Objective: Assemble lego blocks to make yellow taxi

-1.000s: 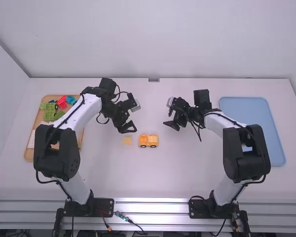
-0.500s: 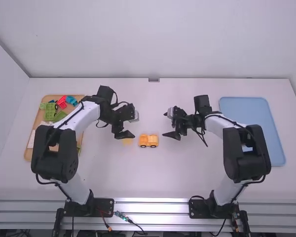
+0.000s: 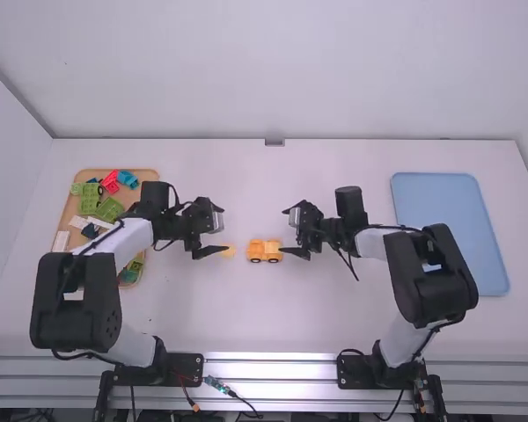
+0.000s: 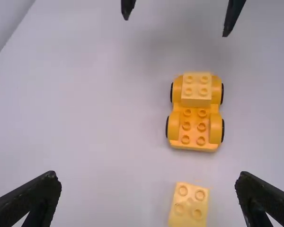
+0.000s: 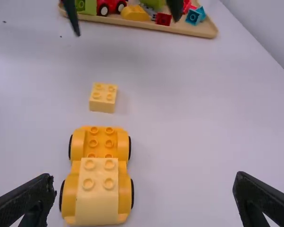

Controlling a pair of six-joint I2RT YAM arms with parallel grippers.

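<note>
In the high view the left gripper (image 3: 220,230) stands open beside the loose pale yellow block (image 3: 229,251). The right gripper (image 3: 287,231) is open at the right end of the yellow wheeled car base (image 3: 264,251). The left wrist view has the left gripper (image 4: 148,178) wide open, the loose block (image 4: 189,205) partly cut off at the lower edge, and the car base (image 4: 194,127) beyond it. Seen by the right wrist camera, the right gripper (image 5: 144,178) is spread around the car base (image 5: 79,149), whose near end carries a pale yellow block (image 5: 97,194). The loose block (image 5: 103,97) lies apart, upright.
A wooden tray (image 3: 65,224) of coloured blocks, some green, red and blue, lies at the left, partly behind the left arm. A blue tray (image 3: 449,189) is on the right, with the right arm over its near left part.
Both grippers have moved toward the table's near side and leftward, the right one coming closer to the car base. The car base and the loose block have stayed put.
</note>
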